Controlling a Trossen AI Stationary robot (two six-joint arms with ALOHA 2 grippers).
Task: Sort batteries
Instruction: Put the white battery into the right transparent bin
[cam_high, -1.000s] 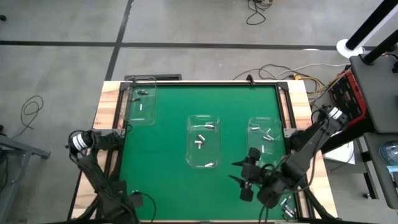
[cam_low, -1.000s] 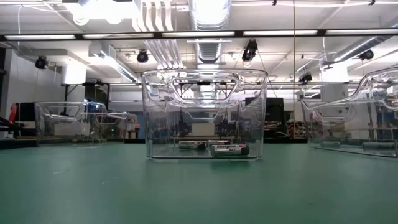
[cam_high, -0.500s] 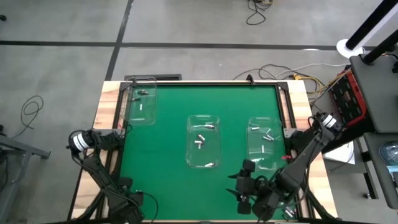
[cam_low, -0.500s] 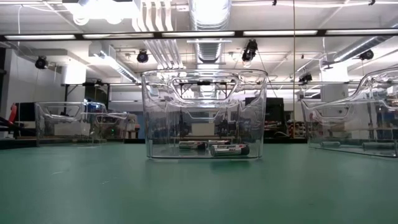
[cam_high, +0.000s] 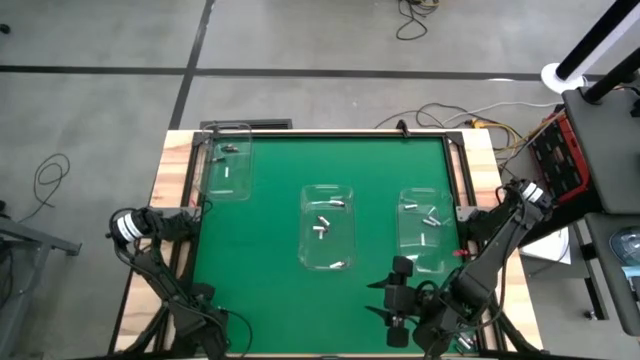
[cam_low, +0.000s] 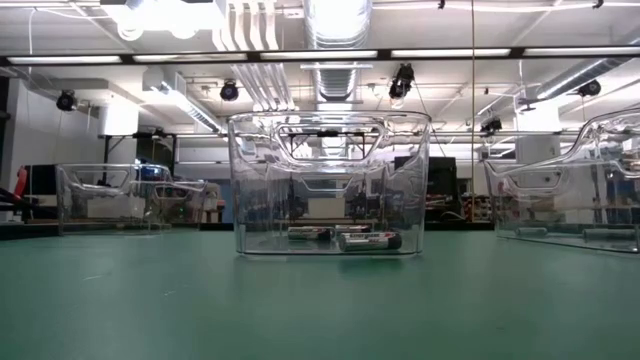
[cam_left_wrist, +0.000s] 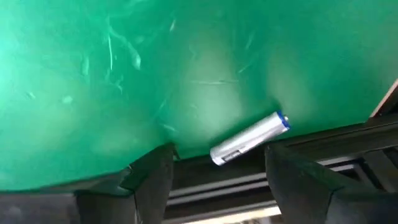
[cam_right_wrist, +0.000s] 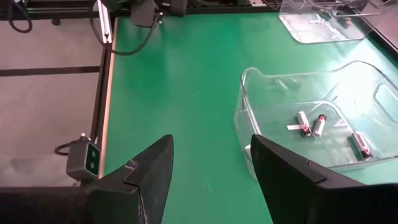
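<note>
From above, the left gripper (cam_high: 205, 325) is partly cut off at the green tabletop's (cam_high: 270, 270) near edge; the right gripper (cam_high: 397, 305), fingers apart, hovers near-right. Three clear bins hold batteries (cam_high: 322, 224). At table height, the middle bin (cam_low: 328, 185) shows batteries through curved plastic. Between the left gripper's spread fingers (cam_left_wrist: 152, 180) lies one silvery battery (cam_left_wrist: 250, 138).
</note>
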